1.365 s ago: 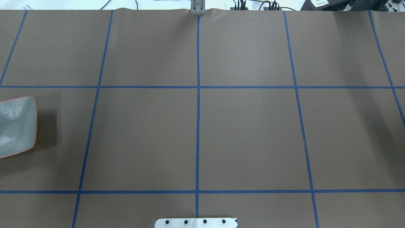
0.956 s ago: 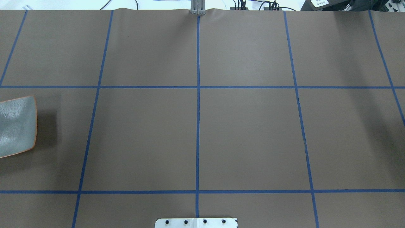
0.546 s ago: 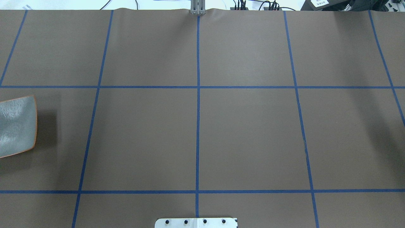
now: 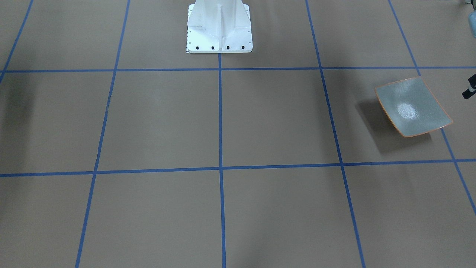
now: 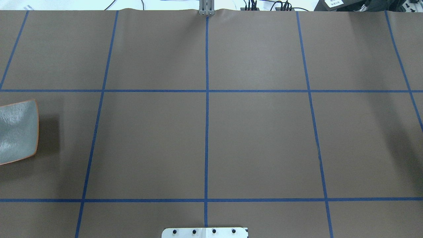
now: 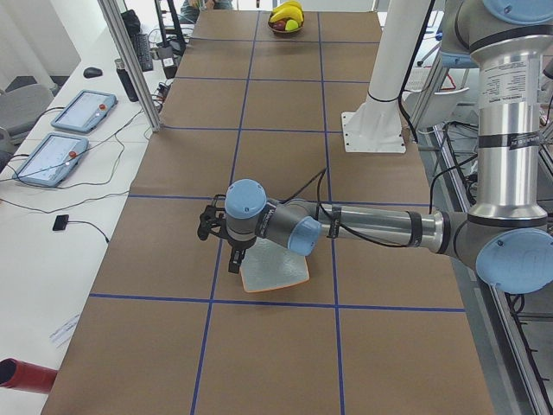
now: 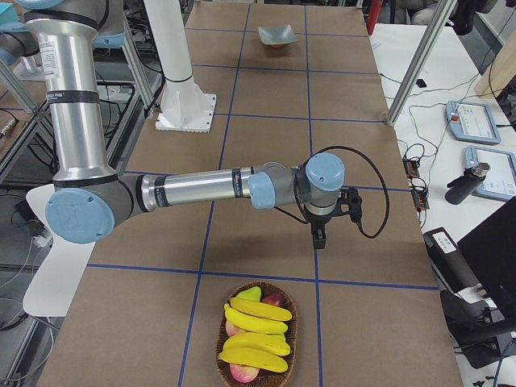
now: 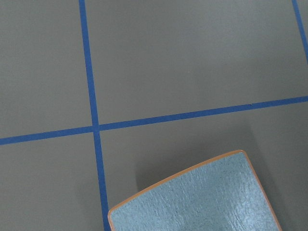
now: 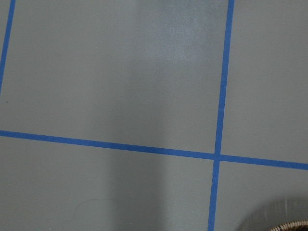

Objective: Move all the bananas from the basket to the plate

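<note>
Several yellow bananas (image 7: 254,321) lie in a round wicker basket (image 7: 282,355) at the table end on my right; they also show far off in the exterior left view (image 6: 287,12). The grey-green plate (image 5: 16,132) with an orange rim lies empty at the other end and shows in the front-facing view (image 4: 412,108) and the left wrist view (image 8: 197,202). My left gripper (image 6: 233,258) hangs over the plate's outer edge. My right gripper (image 7: 320,236) hangs above bare table, short of the basket. I cannot tell whether either is open or shut.
Reddish and green fruit (image 7: 242,371) lie under the bananas in the basket. The basket's rim (image 9: 288,227) just shows in the right wrist view. The white robot base (image 4: 219,26) stands at the table's middle edge. Blue tape lines cross the brown table cover.
</note>
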